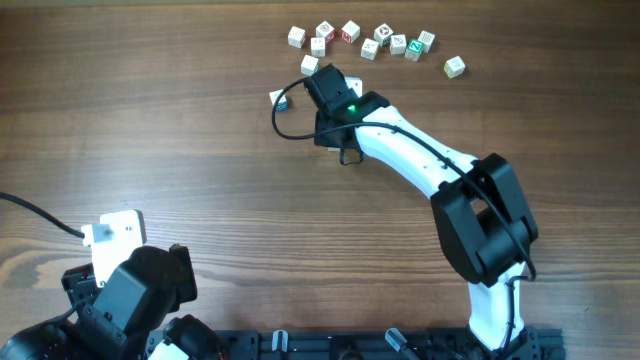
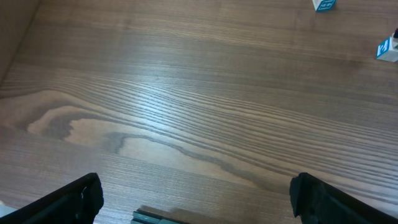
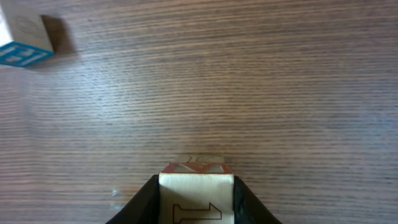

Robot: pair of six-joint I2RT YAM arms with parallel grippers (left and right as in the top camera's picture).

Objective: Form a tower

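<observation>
My right gripper is shut on a whitish wooden cube with a red-brown printed mark, held low over the table. In the overhead view this gripper is at the back middle and covers the held cube. A blue-marked cube stands apart to its left, and the overhead view shows this blue-marked cube just left of the gripper. My left gripper is open over bare wood, its arm at the front left. No tower stands yet.
Several loose cubes lie in a row at the back of the table, one single cube at its right end. Another cube sits just behind my right gripper. Two blue-marked cubes show far off in the left wrist view.
</observation>
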